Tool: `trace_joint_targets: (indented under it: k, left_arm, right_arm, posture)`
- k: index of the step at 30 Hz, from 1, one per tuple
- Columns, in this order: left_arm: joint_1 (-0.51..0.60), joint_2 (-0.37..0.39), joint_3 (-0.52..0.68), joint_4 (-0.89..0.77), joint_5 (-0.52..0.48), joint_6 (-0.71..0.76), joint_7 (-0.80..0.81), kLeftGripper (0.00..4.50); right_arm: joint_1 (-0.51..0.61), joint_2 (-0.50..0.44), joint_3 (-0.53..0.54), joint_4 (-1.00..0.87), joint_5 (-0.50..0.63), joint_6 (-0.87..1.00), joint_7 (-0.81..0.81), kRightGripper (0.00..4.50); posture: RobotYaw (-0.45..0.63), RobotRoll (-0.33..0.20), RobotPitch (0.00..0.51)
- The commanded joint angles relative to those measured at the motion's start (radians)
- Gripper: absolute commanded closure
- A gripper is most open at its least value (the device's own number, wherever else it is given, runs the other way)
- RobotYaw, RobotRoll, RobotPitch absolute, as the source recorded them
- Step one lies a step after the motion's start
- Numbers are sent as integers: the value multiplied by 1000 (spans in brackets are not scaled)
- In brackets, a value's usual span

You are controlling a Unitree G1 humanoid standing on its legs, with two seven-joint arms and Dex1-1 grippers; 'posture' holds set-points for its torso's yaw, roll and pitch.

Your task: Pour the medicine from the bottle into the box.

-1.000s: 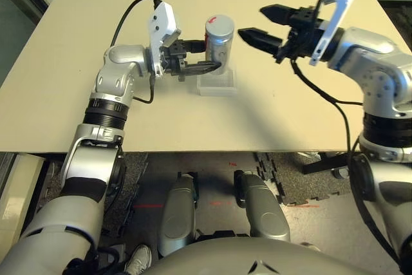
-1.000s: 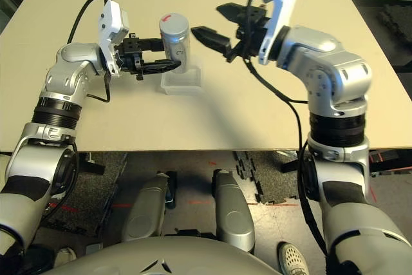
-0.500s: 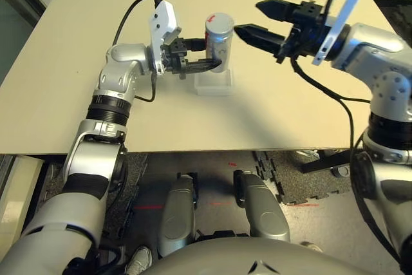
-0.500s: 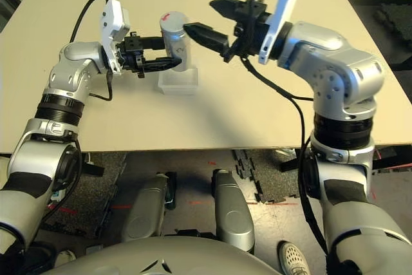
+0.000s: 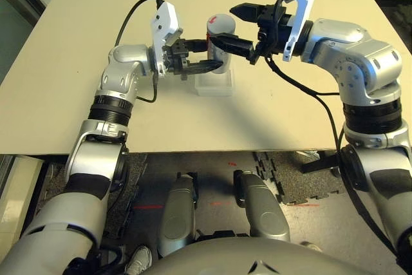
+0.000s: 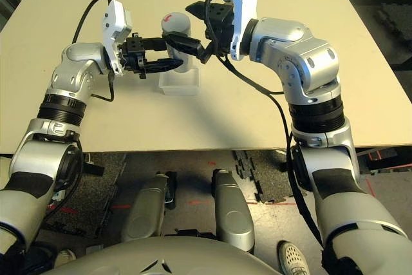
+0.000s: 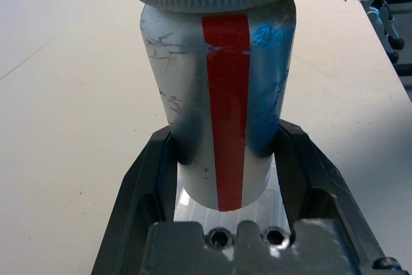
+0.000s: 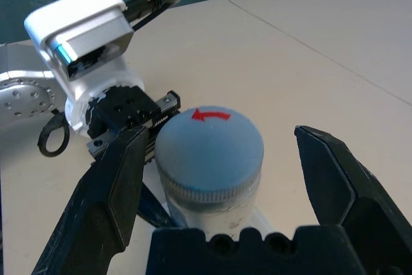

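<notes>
My left tool (image 5: 205, 56) grips the upright bottle (image 7: 222, 114); its cap (image 8: 209, 143) sits between my right tool's (image 8: 222, 172) wide-open fingers, apparently untouched.

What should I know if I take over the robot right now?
Left pincer: shut on the bottle, holding it upright just above the box on the table.
Right pincer: open, one finger on each side of the cap, not gripping it.
Done: bottle picked up and held steady, right pincer lined up at the cap.
Left: close on the cap, take it off, then tip the bottle so the medicine drops into the box. No pills can be seen yet.
</notes>
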Motion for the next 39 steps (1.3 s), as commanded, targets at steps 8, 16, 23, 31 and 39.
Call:
trace_joint_targets:
  k: [8,16,23,31,39]
  left_arm:
    - [12,-2,-4,-18,10,7,2,2145]
    - [3,-4,-7,2,16,-3,1,2145]
    - [1,-14,-6,8,22,-7,1,2145]
    - [-2,-23,10,11,27,-16,26,2145]
    - [11,-25,16,6,27,-21,47,2145]
  right_arm:
    - [-11,13,21,-16,-14,15,27,1718]
    - [-30,45,-29,-22,12,75,-21,1937]
    - [-123,193,-293,105,75,181,-304,1938]
    - [-109,180,-311,174,53,161,-382,1938]
    - [-119,189,-278,118,104,173,-339,1938]
  posture:
    - [28,0,166]
    - [19,0,159]
    - [9,0,159]
    - [13,0,162]
    - [22,0,157]
